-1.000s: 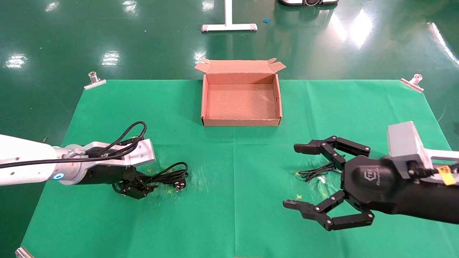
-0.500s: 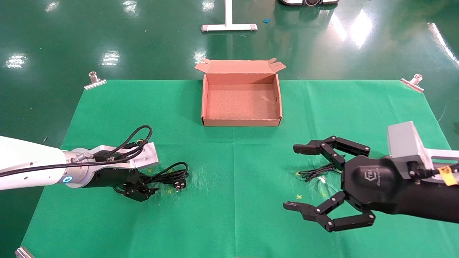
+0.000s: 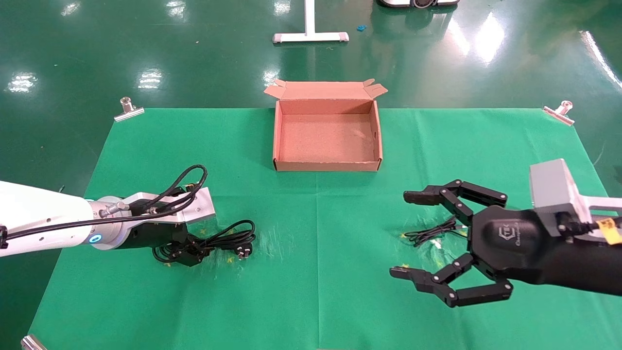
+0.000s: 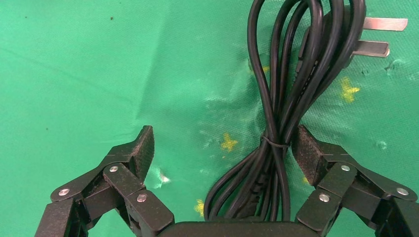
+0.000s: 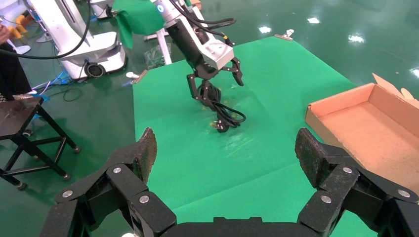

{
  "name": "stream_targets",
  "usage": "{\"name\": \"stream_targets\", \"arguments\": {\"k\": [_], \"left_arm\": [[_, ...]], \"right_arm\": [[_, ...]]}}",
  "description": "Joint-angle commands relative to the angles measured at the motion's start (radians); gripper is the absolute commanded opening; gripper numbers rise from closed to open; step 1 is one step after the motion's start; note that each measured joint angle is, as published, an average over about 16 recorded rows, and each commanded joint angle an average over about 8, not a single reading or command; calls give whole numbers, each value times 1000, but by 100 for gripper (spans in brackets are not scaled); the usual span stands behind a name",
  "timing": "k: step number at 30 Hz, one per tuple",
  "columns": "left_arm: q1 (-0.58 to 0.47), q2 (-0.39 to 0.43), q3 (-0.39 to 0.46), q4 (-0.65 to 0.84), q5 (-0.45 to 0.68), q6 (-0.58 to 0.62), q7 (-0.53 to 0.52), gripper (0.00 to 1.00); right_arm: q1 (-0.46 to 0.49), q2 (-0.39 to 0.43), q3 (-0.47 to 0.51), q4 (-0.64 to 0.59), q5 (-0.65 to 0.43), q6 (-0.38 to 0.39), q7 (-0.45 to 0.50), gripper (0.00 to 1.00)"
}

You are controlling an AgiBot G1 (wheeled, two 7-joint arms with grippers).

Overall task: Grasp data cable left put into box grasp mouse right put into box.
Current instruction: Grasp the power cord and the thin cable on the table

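Head view: the shallow brown corrugated cardboard box (image 3: 326,138) sits at the green cloth-covered table's (image 3: 311,301) far edge; the left gripper (image 3: 187,253) reaches low over the thick, glossy black coiled data cable (image 3: 228,238) near the left edge, while the right gripper (image 3: 432,243) hovers spread wide near the right edge. Left wrist view: its fingers (image 4: 141,148) stand apart, straddling the tied coil, one pad touching. Right wrist view: textured pads (image 5: 309,150) agape, holding nothing.

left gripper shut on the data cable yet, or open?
Open. In the left wrist view the left gripper has its fingers spread, straddling the data cable at its tie, one pad beside the bundle.
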Motion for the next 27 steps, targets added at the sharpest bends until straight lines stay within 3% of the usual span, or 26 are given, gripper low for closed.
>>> {"name": "stream_targets", "arguments": {"k": [1, 6, 15, 20, 27], "left_arm": [[1, 0, 0, 0, 3, 0, -5, 100], [1, 1, 0, 0, 7, 0, -12, 100], [1, 2, 0, 0, 7, 0, -12, 100], [1, 2, 0, 0, 7, 0, -12, 100], [1, 2, 0, 0, 7, 0, -12, 100]], "right_arm": [[2, -2, 0, -5, 2, -2, 0, 100], [20, 8, -25, 33, -110, 39, -35, 100], [85, -34, -135, 111, -517, 209, -100, 100], [126, -97, -184, 72, -663, 269, -98, 100], [199, -190, -231, -49, -773, 293, -70, 100]]}}
